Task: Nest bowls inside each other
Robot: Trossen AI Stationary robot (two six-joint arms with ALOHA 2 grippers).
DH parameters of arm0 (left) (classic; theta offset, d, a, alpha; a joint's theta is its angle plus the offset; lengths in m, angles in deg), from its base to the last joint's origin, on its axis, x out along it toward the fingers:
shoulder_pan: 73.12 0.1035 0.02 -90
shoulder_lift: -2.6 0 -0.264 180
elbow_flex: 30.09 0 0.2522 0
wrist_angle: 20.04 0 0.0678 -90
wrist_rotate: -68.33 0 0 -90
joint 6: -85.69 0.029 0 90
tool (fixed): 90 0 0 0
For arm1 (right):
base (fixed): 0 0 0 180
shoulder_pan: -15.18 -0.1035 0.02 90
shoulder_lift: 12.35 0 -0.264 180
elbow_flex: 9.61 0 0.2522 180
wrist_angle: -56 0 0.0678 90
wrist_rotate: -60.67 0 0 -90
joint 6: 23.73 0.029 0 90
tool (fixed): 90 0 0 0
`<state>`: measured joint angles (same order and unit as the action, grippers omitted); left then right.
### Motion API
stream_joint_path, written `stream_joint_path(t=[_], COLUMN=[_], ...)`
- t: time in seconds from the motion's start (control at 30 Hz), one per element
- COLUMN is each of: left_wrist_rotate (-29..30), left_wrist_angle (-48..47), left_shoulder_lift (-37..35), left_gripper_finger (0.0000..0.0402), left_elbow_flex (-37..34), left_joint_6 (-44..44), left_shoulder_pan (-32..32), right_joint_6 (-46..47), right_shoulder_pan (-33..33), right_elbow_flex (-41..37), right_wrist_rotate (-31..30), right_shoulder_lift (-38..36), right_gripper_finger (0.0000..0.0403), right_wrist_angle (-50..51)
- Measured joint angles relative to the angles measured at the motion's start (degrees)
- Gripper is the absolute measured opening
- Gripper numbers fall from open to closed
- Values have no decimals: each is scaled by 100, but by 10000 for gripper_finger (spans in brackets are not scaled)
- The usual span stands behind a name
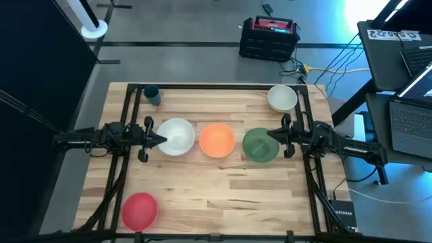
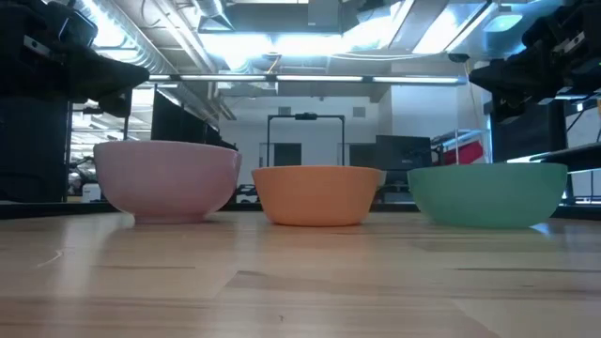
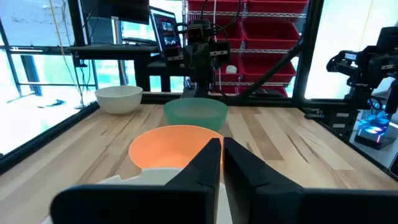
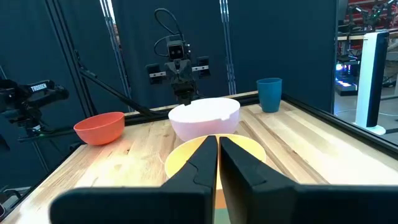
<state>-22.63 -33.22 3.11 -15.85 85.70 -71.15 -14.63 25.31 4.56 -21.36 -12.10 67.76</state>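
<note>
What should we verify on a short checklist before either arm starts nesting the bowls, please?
1. Both grippers free: ok; left gripper and right gripper shut on nothing.
2. White bowl, orange bowl, green bowl in a row, upright: ok.
3. Off-white bowl and red-pink bowl stand apart at corners: ok.
4. Any bowl nested yet: not ok.
5. Blue cup clear of the row: ok.
</note>
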Motion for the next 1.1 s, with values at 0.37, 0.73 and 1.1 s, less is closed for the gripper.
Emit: stream_joint_path(t=[0.37, 0.73, 1.1], left_wrist_rotate=[0, 0, 114], left_wrist_angle=[0, 12, 248], left_shoulder_lift=[2, 0, 0], left_gripper_finger=[0, 0, 0], left_elbow_flex=[0, -2, 12], left_joint_6=[0, 0, -1026], left_shoulder_pan=[0, 2, 159], right_joint_6=[-1, -2, -2], right_shoulder_pan=[0, 0, 0], right_elbow_flex=[-1, -1, -2], right_wrist_rotate=[0, 0, -92], right_shoulder_lift=[-1, -2, 0], right_gripper_finger=[0, 0, 0], right_wrist_angle=[0, 0, 0])
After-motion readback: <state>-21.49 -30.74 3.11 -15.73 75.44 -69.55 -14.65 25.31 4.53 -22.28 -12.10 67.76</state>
